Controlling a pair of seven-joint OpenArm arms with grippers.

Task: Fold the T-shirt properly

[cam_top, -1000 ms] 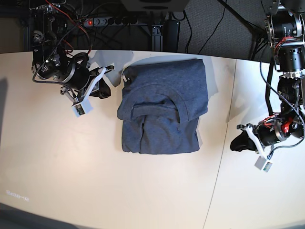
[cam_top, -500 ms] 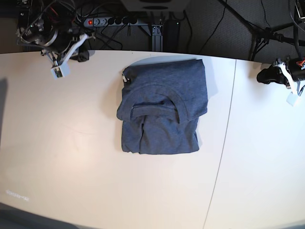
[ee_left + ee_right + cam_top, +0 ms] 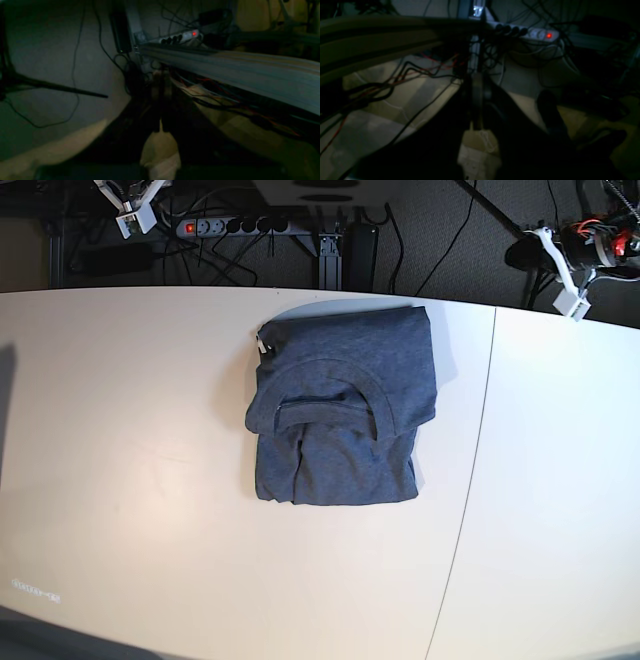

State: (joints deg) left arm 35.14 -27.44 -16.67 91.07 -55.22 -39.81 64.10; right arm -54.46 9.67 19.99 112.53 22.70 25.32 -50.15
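Beige table (image 3: 150, 480) holds folded T-shirt (image 3: 340, 410) unmoved; both empty, closed end effectors have retreated off it.

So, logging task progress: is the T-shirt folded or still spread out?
Folded. The T-shirt lies as a compact rectangle on the table, collar on top, sleeves tucked in.

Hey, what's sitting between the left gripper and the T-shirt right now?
Only bare table and its seam; the base view shows it. The left gripper hangs past the far edge, and nothing lies between it and the T-shirt.

Right tool (image 3: 135, 200) cut off by top edge; wrist views dark.
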